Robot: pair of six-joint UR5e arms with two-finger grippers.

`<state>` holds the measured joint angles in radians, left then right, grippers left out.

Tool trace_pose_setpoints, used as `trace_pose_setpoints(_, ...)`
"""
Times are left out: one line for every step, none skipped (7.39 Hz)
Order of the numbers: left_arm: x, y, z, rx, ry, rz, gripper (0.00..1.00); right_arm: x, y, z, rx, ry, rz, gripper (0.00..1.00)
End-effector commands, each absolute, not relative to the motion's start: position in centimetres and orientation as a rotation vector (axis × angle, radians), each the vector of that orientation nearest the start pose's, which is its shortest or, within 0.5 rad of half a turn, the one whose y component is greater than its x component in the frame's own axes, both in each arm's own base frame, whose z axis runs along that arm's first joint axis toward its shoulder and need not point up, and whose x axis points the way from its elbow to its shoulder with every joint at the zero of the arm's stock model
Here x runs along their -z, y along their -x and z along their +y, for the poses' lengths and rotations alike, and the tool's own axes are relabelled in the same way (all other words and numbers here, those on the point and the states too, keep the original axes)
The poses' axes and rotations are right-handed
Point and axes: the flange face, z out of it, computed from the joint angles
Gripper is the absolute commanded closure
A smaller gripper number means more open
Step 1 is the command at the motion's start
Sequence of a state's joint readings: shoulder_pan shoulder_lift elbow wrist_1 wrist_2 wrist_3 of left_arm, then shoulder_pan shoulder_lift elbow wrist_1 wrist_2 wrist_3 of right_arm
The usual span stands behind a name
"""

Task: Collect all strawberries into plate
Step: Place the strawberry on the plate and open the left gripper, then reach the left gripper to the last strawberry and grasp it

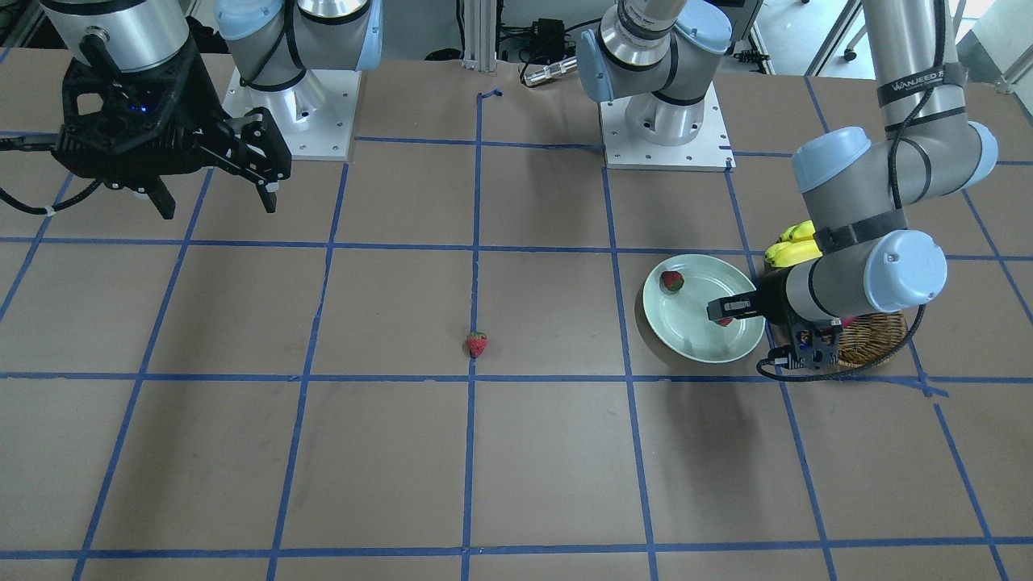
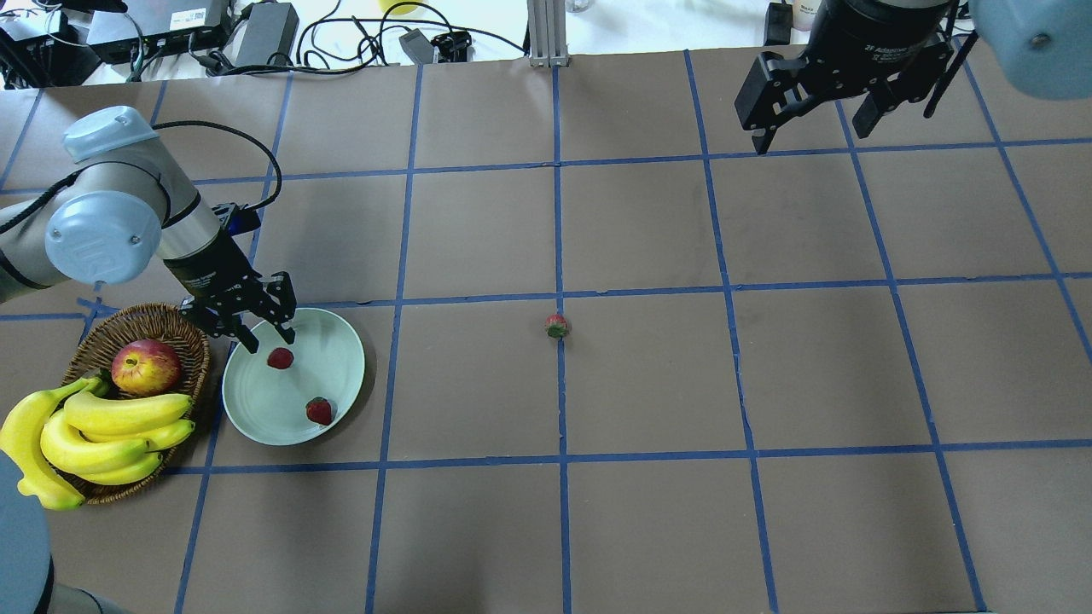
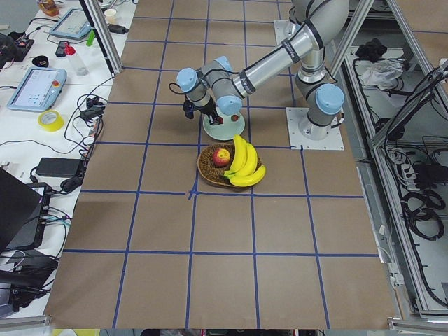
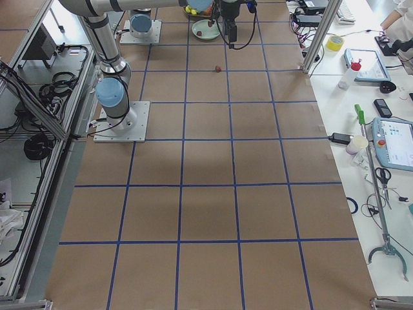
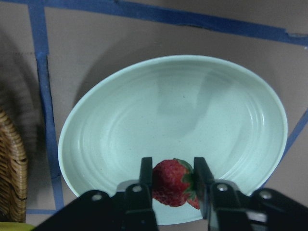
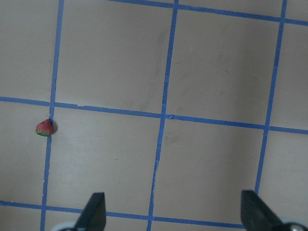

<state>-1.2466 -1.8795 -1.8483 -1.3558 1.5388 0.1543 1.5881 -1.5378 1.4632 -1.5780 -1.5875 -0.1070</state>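
The pale green plate (image 2: 337, 354) lies at the table's left, beside the basket, and also shows in the front view (image 1: 710, 343). My left gripper (image 2: 271, 341) is low over its far edge, opening over a strawberry (image 5: 169, 183), which also shows in the overhead view (image 2: 280, 358). A second strawberry (image 2: 319, 411) lies in the plate near the rim on my side. The third strawberry (image 2: 556, 326) lies on a blue tape line at the table's middle; the right wrist view shows it at the left (image 6: 44, 128). My right gripper (image 2: 809, 136) is open and empty, high over the far right.
A brown wicker basket (image 2: 162, 317) stands just left of the plate. It holds a red-yellow apple (image 2: 145, 365) and a bunch of bananas (image 2: 94, 426). Blue tape divides the brown table into squares. Cables and power boxes lie past the far edge.
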Motion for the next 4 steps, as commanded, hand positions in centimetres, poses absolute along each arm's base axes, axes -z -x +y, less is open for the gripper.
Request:
trace_pose_setpoints(-23.3, -2.3, -53.3, -0.528, 0.26, 3.21, 0.0, -52.5, -14.1, -51.1, 0.132, 0.197, 3.152, 0.0)
trace_pose_setpoints(-24.5, -0.9, -54.7, -0.452, 0.242, 3.242, 0.0, -52.0, -14.0, -51.1, 0.12, 0.195, 3.152, 0.0)
trace_pose_setpoints(-25.8, 3.0, -55.6, -0.402, 0.275, 3.289, 0.0, -52.0, -14.0, -50.8, 0.12, 0.195, 3.155, 0.0)
trace_pose_setpoints(-25.7, 7.2, -56.1, -0.35, 0.39, 3.274, 0.0, -52.0, -14.0, -50.8, 0.12, 0.195, 3.155, 0.0)
